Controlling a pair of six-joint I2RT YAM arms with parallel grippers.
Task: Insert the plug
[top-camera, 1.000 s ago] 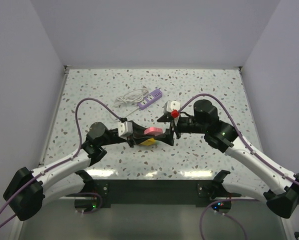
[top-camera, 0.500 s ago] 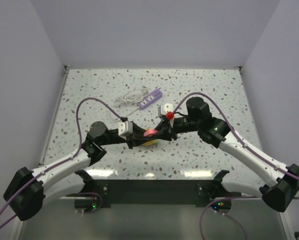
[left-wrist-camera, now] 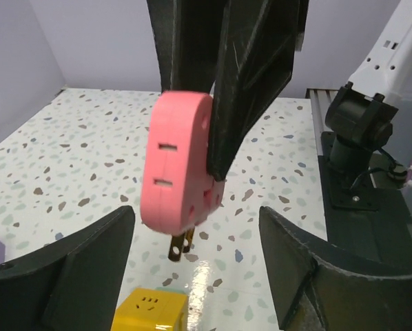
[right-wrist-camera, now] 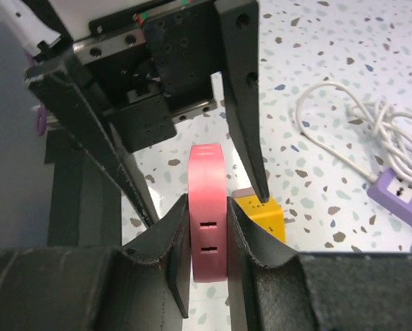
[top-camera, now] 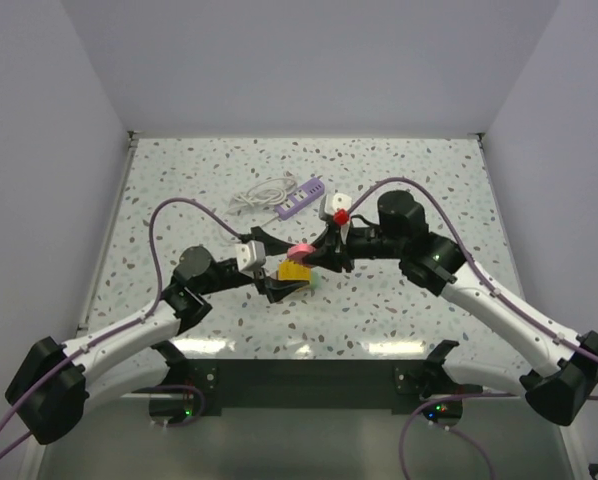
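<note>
A pink plug hangs in the air with my right gripper shut on its two flat sides. Its metal prongs point down at the table. In the top view the plug sits just beyond a yellow socket cube that rests on the table. My left gripper is open, with its fingers spread to either side below the plug and not touching it. The yellow cube lies low between those fingers.
A purple power strip with a coiled white cable lies on the speckled table behind the grippers. It also shows at the right edge of the right wrist view, power strip and cable. Walls close the table at the back and sides.
The right gripper closed on the pink plug while the left still held it. The left gripper then opened and let go, and the plug now sits slightly higher in the right gripper.
</note>
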